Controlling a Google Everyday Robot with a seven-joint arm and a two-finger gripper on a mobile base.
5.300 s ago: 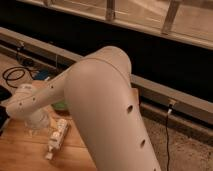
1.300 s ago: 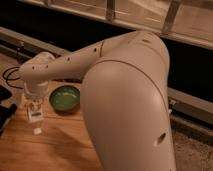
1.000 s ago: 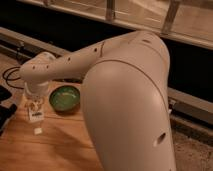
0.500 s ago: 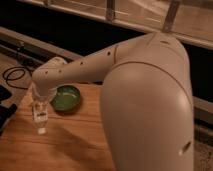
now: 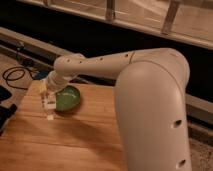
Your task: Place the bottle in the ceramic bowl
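Bottle (image 5: 49,104) hangs upright in the tool (image 5: 47,95), cap end pointing down, its white body held between the two fingers, which are closed on its upper part. Its lower tip is seen against the wooden surface (image 5: 75,142); whether it touches the wood cannot be told. The bottle is just beside the left edge of the ceramic bowl (image 5: 67,98), outside the bowl and overlapping its rim only in the line of sight.

The ceramic bowl rests on the far left part of the surface, glossy green inside, with a darker rim. Nothing can be made out inside it.

The tool is at the left of the view, over the surface's far left part, at the end of a long white arm (image 5: 100,62) that reaches in from the right. The arm's large rounded white housing (image 5: 152,110) fills the right side of the view and covers much of the surface there.

Beyond the surface's left edge, a black cable (image 5: 15,76) lies coiled on the floor. Along the back runs a dark wall band with a metal rail (image 5: 30,42) below it, and pale framed panels (image 5: 140,15) stand above.
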